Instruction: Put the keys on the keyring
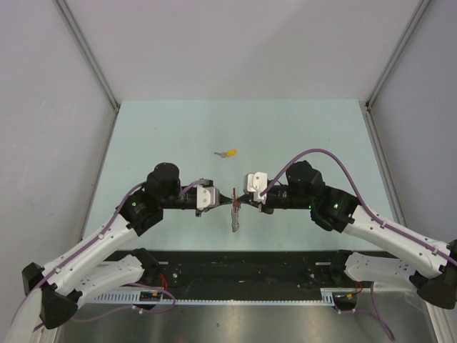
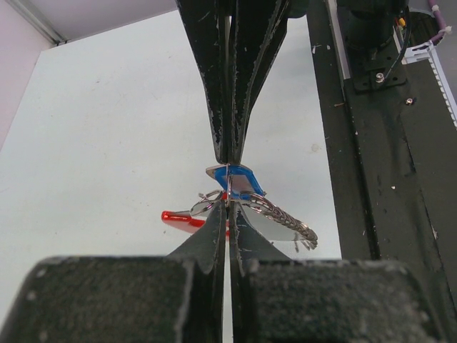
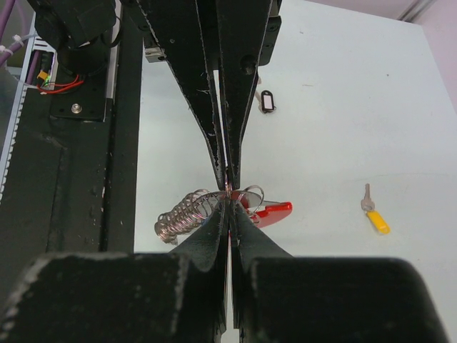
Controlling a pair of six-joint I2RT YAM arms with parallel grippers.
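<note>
Left gripper (image 2: 227, 207) and right gripper (image 3: 228, 204) meet tip to tip, jaws clenched on the keyring (image 2: 282, 220). A blue key (image 2: 240, 183) sits at the tips and a yellow key (image 3: 375, 216) lies well apart from them.

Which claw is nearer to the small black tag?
Left. The black tag lies beside the left claw, past the point where the claws meet; the right claw ends short of it, at the keyring.

Blue key (image 2: 246, 182), only partly visible
</note>
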